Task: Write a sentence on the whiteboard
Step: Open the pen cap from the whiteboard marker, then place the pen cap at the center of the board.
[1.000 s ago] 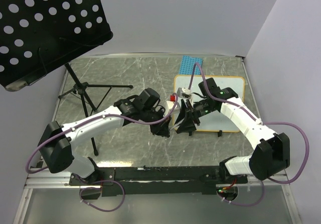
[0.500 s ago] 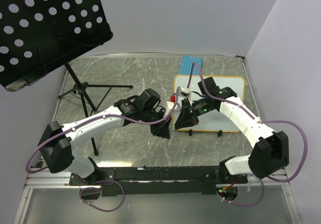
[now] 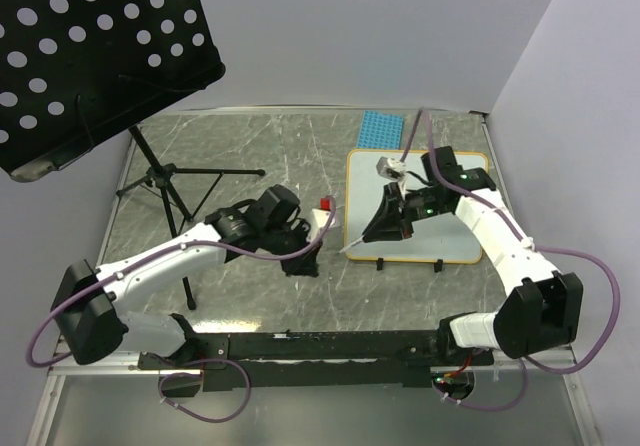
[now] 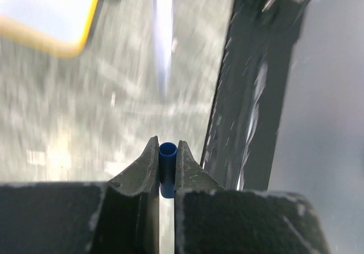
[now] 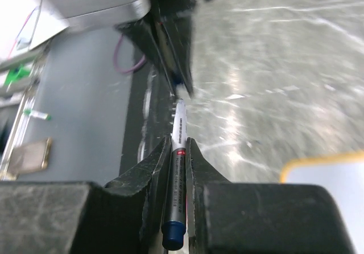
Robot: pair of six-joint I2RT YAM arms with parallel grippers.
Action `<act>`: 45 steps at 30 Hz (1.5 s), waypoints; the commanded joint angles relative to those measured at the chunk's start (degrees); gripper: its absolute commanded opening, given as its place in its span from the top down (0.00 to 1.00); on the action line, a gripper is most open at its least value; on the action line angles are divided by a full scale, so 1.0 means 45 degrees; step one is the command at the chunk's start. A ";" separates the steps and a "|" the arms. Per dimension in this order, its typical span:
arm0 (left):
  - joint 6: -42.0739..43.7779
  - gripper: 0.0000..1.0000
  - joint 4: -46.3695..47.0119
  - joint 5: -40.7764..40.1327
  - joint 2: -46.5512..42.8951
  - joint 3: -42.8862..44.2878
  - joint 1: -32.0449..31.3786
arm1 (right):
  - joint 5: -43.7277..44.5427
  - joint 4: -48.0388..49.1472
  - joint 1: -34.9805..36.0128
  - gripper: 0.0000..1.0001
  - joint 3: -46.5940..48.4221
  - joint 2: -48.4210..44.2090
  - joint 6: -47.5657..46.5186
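Pinching one marker [image 5: 180, 120], the right claw [image 5: 179, 143] overhangs one whiteboard [image 3: 452, 234]; left claw [image 4: 166, 143] pinches one blue cap [image 4: 167, 166].

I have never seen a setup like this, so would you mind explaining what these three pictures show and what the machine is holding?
These are two robot arms bolted to a table edge, each ending in a two-finger gripper. The wide picture looks down from above: the left arm and right arm reach over a grey table. On it are a whiteboard with no writing visible, a blue studded plate and a black music stand. The other two pictures come from cameras on the wrists. The left gripper pinches a small blue cap; the right gripper grips a marker.
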 commanded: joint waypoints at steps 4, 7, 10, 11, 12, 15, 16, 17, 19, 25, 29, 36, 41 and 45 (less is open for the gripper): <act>0.0635 0.99 -0.1177 -0.1108 -0.1600 -0.1092 0.0679 | -0.0087 -0.0240 -0.0956 1.00 0.0159 -0.1177 0.0082; -0.0242 0.99 -0.0437 -0.0856 -0.1816 -0.1462 0.1342 | 0.0459 0.1455 -0.1385 1.00 -0.0426 -0.1955 0.1524; -0.2368 0.99 0.1334 -0.0737 -0.2128 -0.2416 0.2065 | 0.1065 0.3450 -0.2010 1.00 -0.1130 -0.2815 0.3652; -0.3592 0.99 0.2060 -0.0486 -0.2265 -0.2750 0.2202 | 0.1086 0.3763 -0.2185 1.00 -0.1286 -0.2973 0.3871; -0.4301 0.99 0.2686 -0.0502 -0.2382 -0.3121 0.2358 | 0.0989 0.4249 -0.2496 1.00 -0.1617 -0.3149 0.4086; -0.6959 0.99 0.5050 -0.1243 -0.2832 -0.4606 0.2438 | 0.0871 0.5382 -0.3199 1.00 -0.2378 -0.3755 0.5042; -0.7505 0.99 0.5616 -0.1535 -0.2891 -0.5305 0.2418 | 0.0697 0.5464 -0.3261 1.00 -0.2498 -0.3949 0.5199; -0.8516 0.99 0.6047 -0.1847 -0.2891 -0.5641 0.2438 | 0.0637 0.5562 -0.3242 1.00 -0.2595 -0.4029 0.5259; -0.9090 0.99 0.6887 -0.2882 -0.2755 -0.6266 0.2418 | 0.0520 0.5796 -0.3748 1.00 -0.2830 -0.4224 0.5434; -1.0011 0.94 0.7712 -0.4954 -0.2404 -0.6777 0.2379 | 0.0364 0.6051 -0.4100 1.00 -0.3124 -0.4439 0.5572; -0.9933 0.87 0.7575 -0.5658 -0.2072 -0.6738 0.2340 | 0.0266 0.6032 -0.4257 1.00 -0.3202 -0.4401 0.5533; -0.9699 0.85 0.7321 -0.6381 -0.0862 -0.6621 0.2184 | 0.0226 0.5992 -0.4374 1.00 -0.3221 -0.4244 0.5494; -0.9504 0.84 0.6154 -0.7509 0.0036 -0.6134 0.1698 | 0.0168 0.5992 -0.4433 1.00 -0.3202 -0.4205 0.5513; -0.9542 0.82 0.5116 -0.8606 0.0429 -0.5684 0.1286 | 0.0168 0.5973 -0.4492 1.00 -0.3202 -0.4147 0.5475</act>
